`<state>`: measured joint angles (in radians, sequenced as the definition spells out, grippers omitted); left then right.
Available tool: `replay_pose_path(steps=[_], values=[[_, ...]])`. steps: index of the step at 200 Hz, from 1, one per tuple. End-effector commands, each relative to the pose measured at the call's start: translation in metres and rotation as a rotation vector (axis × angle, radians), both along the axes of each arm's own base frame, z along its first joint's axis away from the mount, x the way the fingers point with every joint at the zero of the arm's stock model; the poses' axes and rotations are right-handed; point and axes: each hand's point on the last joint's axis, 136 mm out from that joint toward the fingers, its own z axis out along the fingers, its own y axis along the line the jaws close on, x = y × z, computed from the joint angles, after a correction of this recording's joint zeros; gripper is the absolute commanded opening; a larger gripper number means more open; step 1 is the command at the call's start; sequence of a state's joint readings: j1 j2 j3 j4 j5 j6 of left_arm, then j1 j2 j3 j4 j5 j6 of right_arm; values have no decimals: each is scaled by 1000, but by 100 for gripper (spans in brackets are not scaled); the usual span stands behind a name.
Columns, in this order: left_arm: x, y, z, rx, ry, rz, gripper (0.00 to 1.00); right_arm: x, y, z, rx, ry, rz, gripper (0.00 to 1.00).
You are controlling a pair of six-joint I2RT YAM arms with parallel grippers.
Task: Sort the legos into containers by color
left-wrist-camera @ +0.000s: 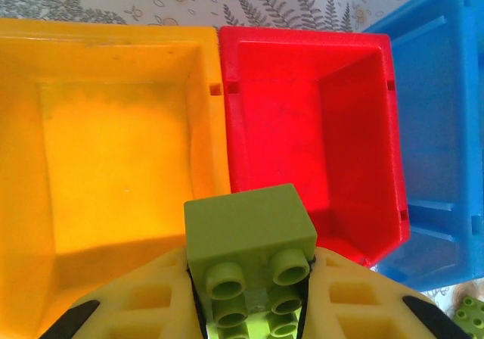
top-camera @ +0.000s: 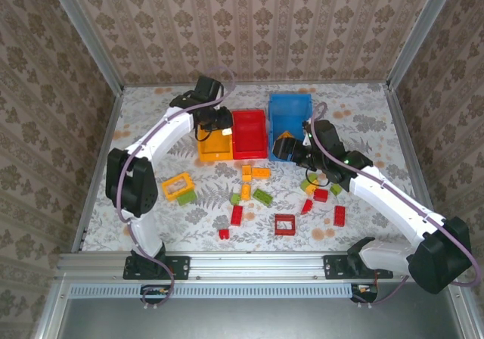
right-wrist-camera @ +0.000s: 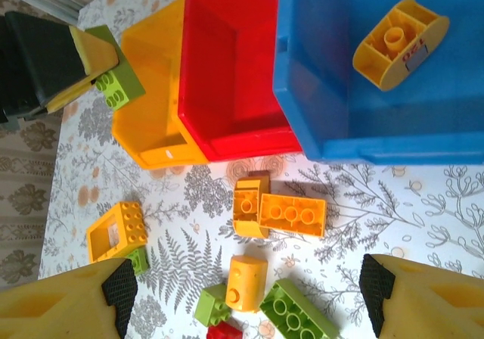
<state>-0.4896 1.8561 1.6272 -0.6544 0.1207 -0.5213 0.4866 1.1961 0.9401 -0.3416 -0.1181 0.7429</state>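
My left jaws grip a lime green plastic brick (left-wrist-camera: 249, 229) by the orange-yellow plastic bin (left-wrist-camera: 106, 38). The blue plastic bin (left-wrist-camera: 446, 127) lies rightward, past the red plastic bin (left-wrist-camera: 302, 42). My right jaws stand open.

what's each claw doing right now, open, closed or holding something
left claw: closed on a lime green lego
right claw: open, holding nothing

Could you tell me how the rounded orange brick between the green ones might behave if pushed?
The rounded orange brick looks like rigid plastic, so it should keep its shape. Its curved side may let it rock or roll. The green brick beside it would probably shift too.
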Motion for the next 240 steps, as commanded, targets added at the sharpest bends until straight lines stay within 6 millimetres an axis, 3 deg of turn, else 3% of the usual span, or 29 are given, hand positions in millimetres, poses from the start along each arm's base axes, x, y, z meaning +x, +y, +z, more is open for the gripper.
replay_pose_path(steps=[1,42,118,168,240], values=[[3,-16,10,-13,-30,-60,11,-7,1,-7,11,52,13,80],[1,-24,4,2,-14,-57,10,-6,3,-5,-39,35,63,80],[-9,11,-9,98,43,17,10,-9,21,-6,-154,0,180,80],[-8,-38,-8,54,33,-95,13,-16,32,-13,-174,1,214,80],[-11,-74,-52,108,104,-128,17,-19,25,-2,-188,-57,212,80]])
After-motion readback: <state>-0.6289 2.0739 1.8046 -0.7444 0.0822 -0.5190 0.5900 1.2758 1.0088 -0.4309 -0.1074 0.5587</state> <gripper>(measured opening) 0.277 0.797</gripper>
